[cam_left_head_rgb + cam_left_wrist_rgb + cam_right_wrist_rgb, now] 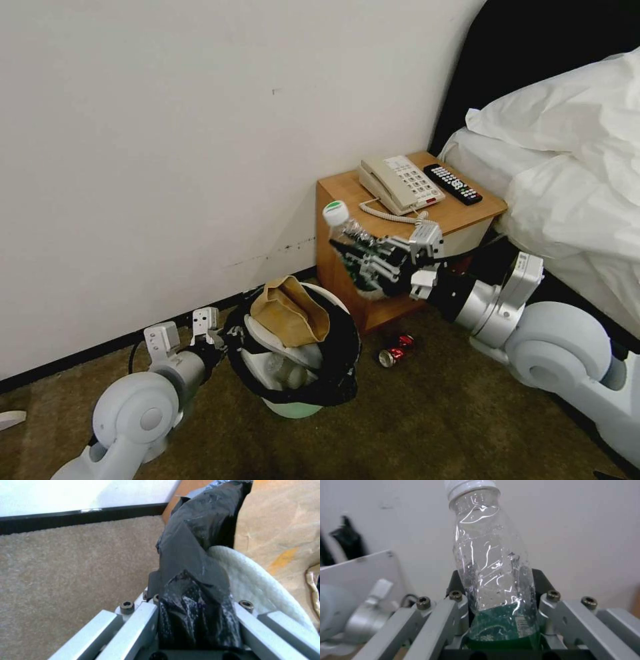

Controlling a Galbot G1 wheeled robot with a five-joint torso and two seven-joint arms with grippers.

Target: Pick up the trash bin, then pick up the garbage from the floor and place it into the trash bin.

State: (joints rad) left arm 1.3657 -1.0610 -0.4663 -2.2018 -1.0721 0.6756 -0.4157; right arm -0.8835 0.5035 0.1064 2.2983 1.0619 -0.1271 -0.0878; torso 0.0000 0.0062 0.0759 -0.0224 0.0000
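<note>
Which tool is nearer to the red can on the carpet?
Right. The right tool, shut on a plastic bottle, hangs above the red can. The left tool grips the trash bin rim on its left side.

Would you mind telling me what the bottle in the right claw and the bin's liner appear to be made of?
The bottle looks like thin clear plastic: see-through, creased, glinting. The liner seems to be glossy black plastic film: crinkled, with shiny highlights where the left claw pinches it.

brown paper bag (pixel 291 312) crowds trash bin (pixel 313 393) mouth.
</note>
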